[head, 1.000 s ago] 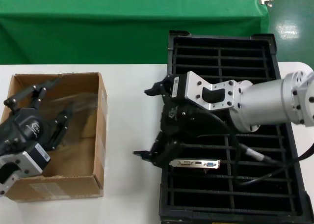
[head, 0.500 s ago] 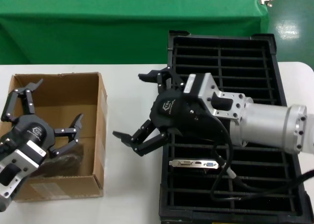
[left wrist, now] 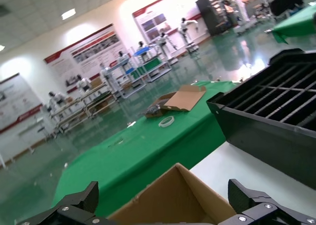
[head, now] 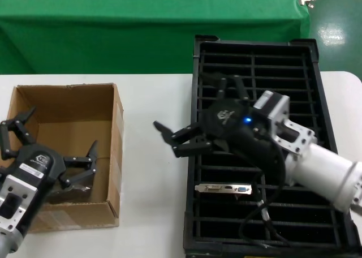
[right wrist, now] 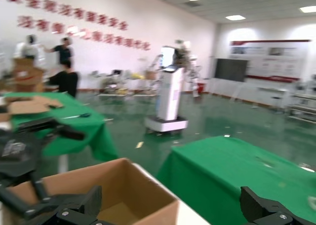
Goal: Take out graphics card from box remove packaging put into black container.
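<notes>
Black fingers of the right gripper [head: 189, 130] splay open, empty, at the black container's [head: 314, 54] edge; the graphics card [head: 224, 188] stands slotted there. Left gripper [head: 54, 150] gapes over the box [head: 116, 108]. Placing looks done; next, both arms withdraw.

Mostly buried in a slot of the black container [head: 317, 71], the graphics card [head: 224, 188], only its bracket edge exposed; partly screened by the left pincer [head: 48, 156], the box [head: 68, 108] floor; packaging barely discernible beneath it.
</notes>
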